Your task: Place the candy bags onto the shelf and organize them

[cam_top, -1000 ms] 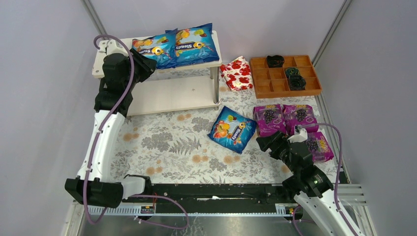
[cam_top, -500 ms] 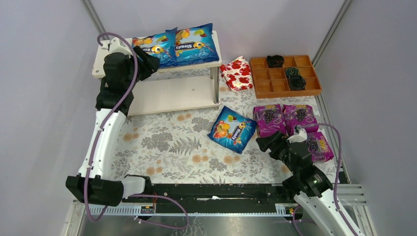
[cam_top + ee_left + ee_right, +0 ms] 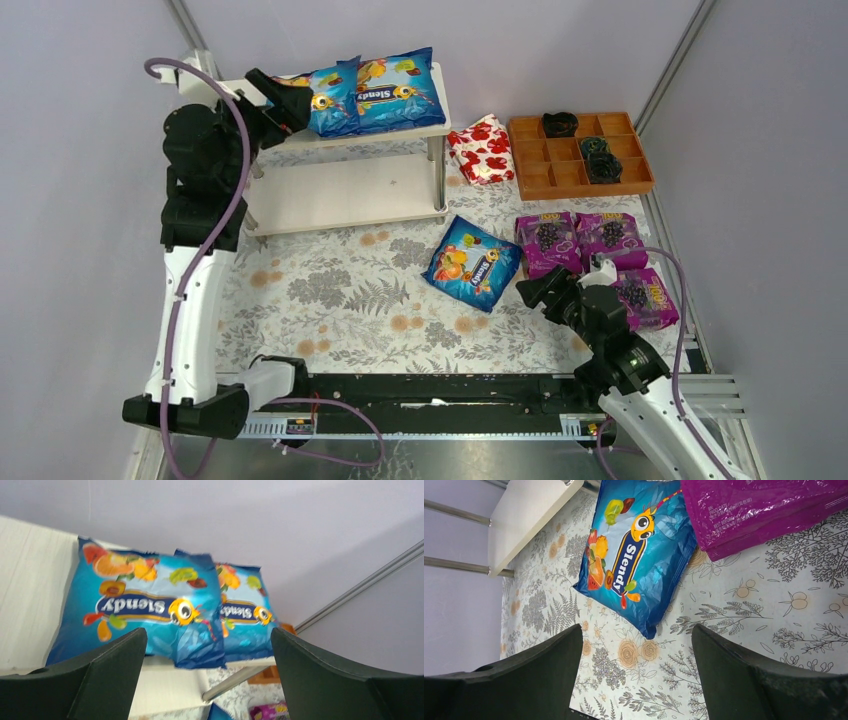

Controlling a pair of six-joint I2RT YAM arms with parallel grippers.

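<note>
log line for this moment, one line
left tool open, empty, at top shelf | right tool open near loose blue bag | shelved: two blue bags | three purple bags on table

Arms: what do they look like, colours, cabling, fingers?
Both arms: white link shells, black joints and wrists. A purple cable loops along the left arm, another along the right arm. Fingers are broad, matte black wedges.

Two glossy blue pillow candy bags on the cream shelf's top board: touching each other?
Touching. Left wrist view: the left blue bag plainly overlaps the right blue bag along its right edge.
</note>
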